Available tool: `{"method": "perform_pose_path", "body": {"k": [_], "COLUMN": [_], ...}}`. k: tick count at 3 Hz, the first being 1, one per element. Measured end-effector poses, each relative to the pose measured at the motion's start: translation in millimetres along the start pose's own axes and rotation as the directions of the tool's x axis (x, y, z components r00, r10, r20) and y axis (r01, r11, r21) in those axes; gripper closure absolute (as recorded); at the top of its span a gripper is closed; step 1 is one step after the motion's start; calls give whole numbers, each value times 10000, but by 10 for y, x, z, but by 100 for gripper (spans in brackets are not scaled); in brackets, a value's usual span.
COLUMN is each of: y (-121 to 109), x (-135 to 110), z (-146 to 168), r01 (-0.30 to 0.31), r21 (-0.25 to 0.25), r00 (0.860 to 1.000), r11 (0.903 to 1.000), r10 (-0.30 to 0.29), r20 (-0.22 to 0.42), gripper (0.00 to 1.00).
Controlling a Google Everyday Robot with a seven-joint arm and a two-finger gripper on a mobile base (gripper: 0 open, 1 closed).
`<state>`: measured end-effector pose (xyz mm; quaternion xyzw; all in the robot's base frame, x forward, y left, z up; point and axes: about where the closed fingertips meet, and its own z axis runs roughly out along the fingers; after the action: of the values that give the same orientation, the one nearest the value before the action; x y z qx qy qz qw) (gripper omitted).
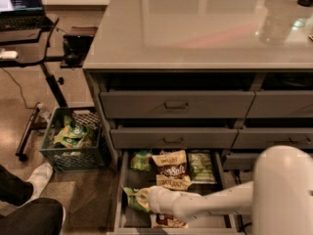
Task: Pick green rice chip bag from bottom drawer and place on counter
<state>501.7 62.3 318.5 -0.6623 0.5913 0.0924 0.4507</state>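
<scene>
The bottom drawer (119,202) is pulled open below the counter (195,28). A bright green bag, which I take for the green rice chip bag (133,199), is held up over the drawer's front left; its lettering cannot be read. My white arm reaches in from the lower right, and its gripper (149,199) is shut on that bag, holding it. A smaller pale-green bag (141,160) lies at the back left, brown-and-cream bags (170,169) in the middle, and another green bag (201,166) at the back right.
Two drawers (173,105) above are shut or nearly shut. A dark crate (73,143) with green bags stands on the floor to the left, beside a black laptop desk (29,31). A person's leg and white shoe (34,177) are at the lower left.
</scene>
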Motion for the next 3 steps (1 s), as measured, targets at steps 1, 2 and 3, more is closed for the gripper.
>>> {"method": "perform_pose_path", "body": {"k": [1,2,3], "y": [150,328,305], "x": [-176,-229,-197], "z": [-404,-854,-1210], "r01": [88,-131,-289], "r21": [220,967,1744], "r00": [10000,9999,9995], "r11": [9997,9952,9843], "r10": [-89,127,309], "r20": [29,49,-91], "gripper": [100,100,100]}}
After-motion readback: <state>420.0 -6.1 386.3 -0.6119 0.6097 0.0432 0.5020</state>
